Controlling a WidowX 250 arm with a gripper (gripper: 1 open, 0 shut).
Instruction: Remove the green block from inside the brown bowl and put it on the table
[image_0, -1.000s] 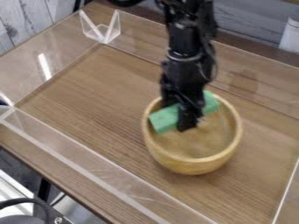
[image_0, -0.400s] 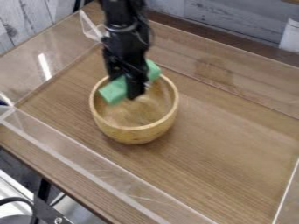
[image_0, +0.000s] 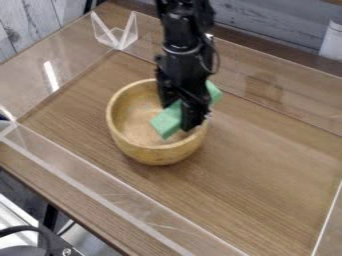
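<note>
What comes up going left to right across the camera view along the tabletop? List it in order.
Clear acrylic wall → bare table → brown bowl → green block, clamped in the shut end effector at the bowl's right side → bare table again → right acrylic wall.

Bare table (image_0: 267, 170) right of the brown bowl (image_0: 134, 140); low clear acrylic walls (image_0: 80, 190) along the edges.

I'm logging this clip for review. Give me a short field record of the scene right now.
claw: shut on the green block, pointing down
green block: tilted, at the bowl's right rim, not yet on the table
brown bowl: upright on the table, nothing else seen inside
table: wood grain, clear walls around it
</note>
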